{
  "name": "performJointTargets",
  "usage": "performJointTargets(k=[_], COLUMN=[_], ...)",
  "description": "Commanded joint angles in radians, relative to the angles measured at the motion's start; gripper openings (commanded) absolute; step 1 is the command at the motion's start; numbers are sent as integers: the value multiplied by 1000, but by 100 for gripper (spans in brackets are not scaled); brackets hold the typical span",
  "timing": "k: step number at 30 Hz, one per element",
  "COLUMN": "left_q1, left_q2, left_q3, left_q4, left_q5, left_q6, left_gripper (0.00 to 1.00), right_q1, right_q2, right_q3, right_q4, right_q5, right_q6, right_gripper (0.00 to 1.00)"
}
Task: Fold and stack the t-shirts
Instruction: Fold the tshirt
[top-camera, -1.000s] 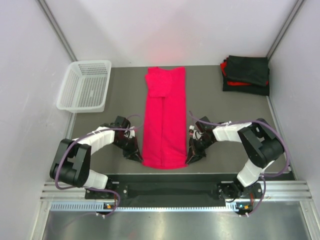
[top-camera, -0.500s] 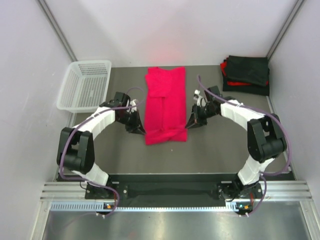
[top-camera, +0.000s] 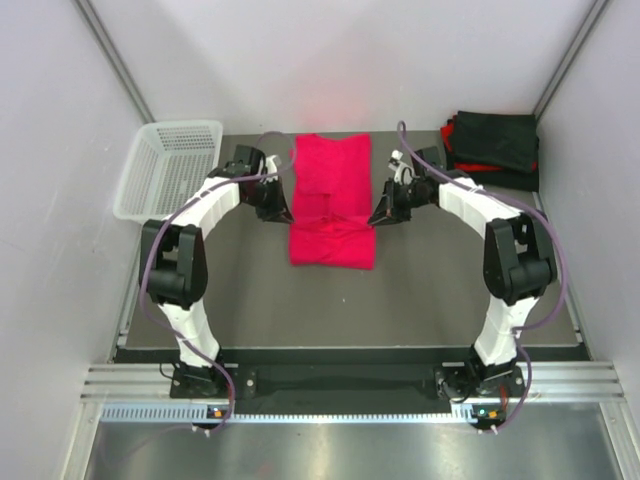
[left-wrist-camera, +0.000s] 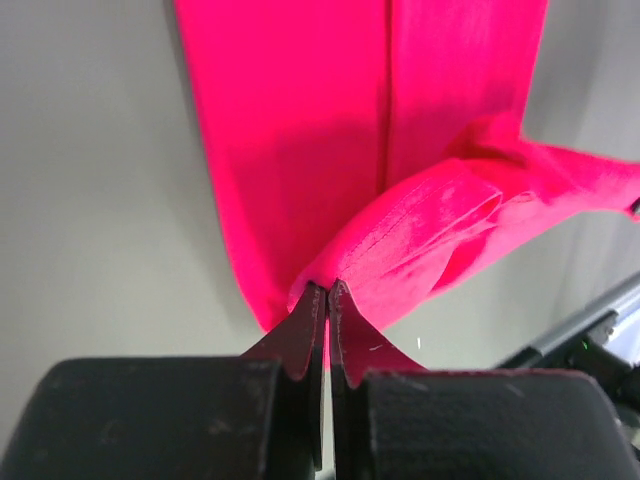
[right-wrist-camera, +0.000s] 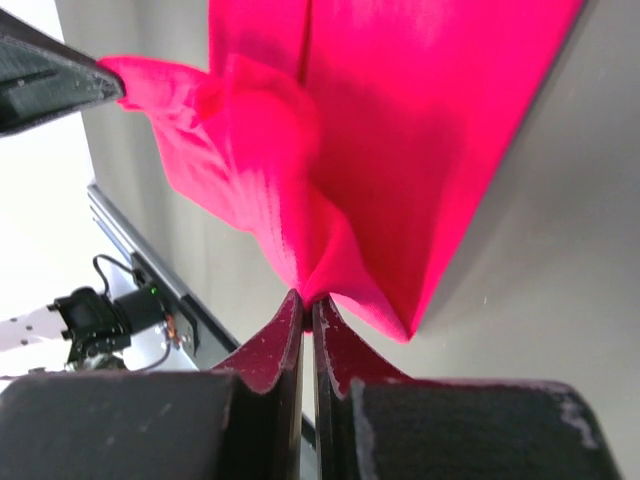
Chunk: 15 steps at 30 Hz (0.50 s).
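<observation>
The crimson red t-shirt (top-camera: 331, 200) lies in a long strip at the table's middle back, its near end lifted and doubled over the rest. My left gripper (top-camera: 283, 216) is shut on the left corner of that lifted hem (left-wrist-camera: 330, 275). My right gripper (top-camera: 377, 219) is shut on the right corner (right-wrist-camera: 310, 285). The hem hangs slack between the two grippers above the lower layer (left-wrist-camera: 290, 110). Folded black t-shirts (top-camera: 493, 148), with a red edge showing, sit stacked at the back right.
A white plastic mesh basket (top-camera: 170, 170) stands at the back left. White walls close in the table at the back and both sides. A black rail (top-camera: 350, 380) runs along the near edge.
Both grippers have carried the red shirt's near hem away from the near edge toward the back, folding the shirt over itself; the strip now looks much shorter.
</observation>
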Motion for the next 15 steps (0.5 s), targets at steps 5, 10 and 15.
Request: performJointTargets(k=[5, 10, 15], left_q1=[6, 8, 9], left_q2=[102, 145, 208], left_q3=[155, 205, 262], left_q4=[48, 77, 77], left_q5=[-22, -40, -57], left_q6=[42, 46, 65], left_gripper=[0, 0, 0], right_q1=[-17, -26, -28], right_q2=[60, 114, 163], right_q3=[100, 141, 193], right_q4=[54, 65, 68], right_q5=[-4, 4, 13], right_q6=[18, 18, 14], right_gripper=[0, 0, 0])
